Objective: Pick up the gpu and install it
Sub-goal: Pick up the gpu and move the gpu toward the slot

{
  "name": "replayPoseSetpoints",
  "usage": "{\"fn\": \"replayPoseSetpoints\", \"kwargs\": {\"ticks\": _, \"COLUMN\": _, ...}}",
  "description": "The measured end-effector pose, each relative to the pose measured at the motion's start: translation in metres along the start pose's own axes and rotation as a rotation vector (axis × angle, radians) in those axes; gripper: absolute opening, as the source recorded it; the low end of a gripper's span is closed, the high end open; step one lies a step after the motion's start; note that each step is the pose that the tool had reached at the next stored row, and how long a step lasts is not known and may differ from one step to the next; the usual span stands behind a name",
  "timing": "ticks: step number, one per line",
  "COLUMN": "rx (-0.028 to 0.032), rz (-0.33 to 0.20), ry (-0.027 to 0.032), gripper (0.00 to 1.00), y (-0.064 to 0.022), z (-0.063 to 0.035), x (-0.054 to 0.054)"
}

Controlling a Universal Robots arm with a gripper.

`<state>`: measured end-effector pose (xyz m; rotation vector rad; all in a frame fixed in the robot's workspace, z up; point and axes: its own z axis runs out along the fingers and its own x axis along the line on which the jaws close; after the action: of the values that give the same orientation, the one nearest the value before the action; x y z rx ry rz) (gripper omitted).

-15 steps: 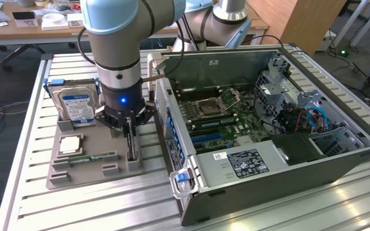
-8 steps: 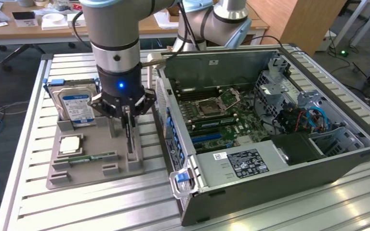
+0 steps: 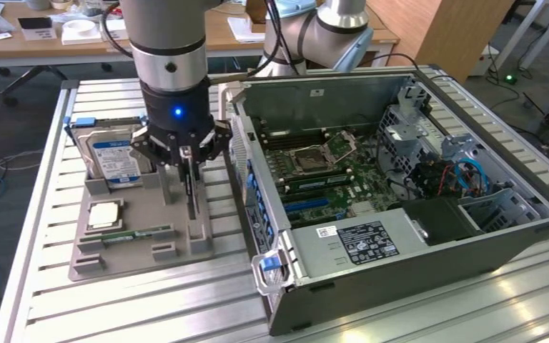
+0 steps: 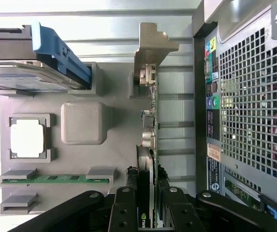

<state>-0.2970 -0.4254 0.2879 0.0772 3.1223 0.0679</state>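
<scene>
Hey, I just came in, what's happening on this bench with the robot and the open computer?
A robot arm's gripper is closed on the gpu, which hangs on edge just above its slot on the gray parts tray. The card has not reached the open computer case beside the tray; its motherboard lies exposed. A hard drive and a memory stick sit in their own tray holders.

A wooden desk and cabinet stand on grey floor.
</scene>
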Motion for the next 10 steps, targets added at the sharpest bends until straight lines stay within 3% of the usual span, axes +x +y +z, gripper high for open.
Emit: {"fn": "replayPoseSetpoints", "kwargs": {"ticks": 10, "rx": 0.0001, "rz": 0.000, "ry": 0.0001, "gripper": 0.26, "y": 0.0012, "z": -0.0274, "x": 0.000}}
